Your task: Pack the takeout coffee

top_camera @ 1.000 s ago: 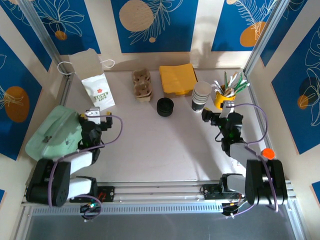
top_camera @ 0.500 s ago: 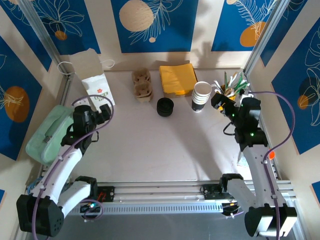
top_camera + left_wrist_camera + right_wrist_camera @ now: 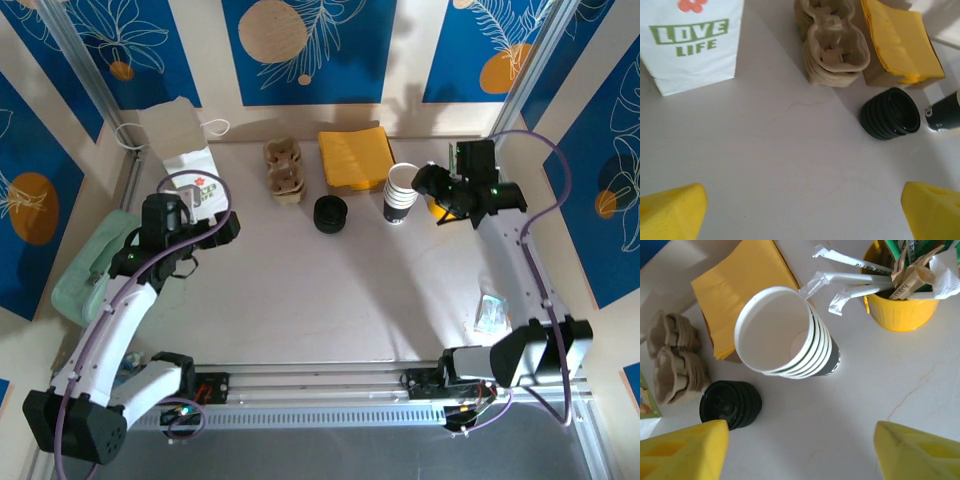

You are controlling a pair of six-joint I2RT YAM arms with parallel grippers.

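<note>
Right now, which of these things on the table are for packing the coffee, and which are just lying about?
Likely for the job:
stack of paper cups
black lids
pulp cup carriers
white paper bag

Probably just lying about:
yellow napkins
yellow pot of straws and stirrers
mint-green case
small packet

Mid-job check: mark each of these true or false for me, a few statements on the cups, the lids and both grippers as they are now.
1. The cup stack stands upright next to the yellow pot. True.
2. The right gripper grips a cup. False: its jaws are open with nothing between them, and the cups lie ahead of it.
3. The black lids sit on the cups. False: they stand on the table, apart from the stack.
4. The left gripper is open and empty. True.
</note>
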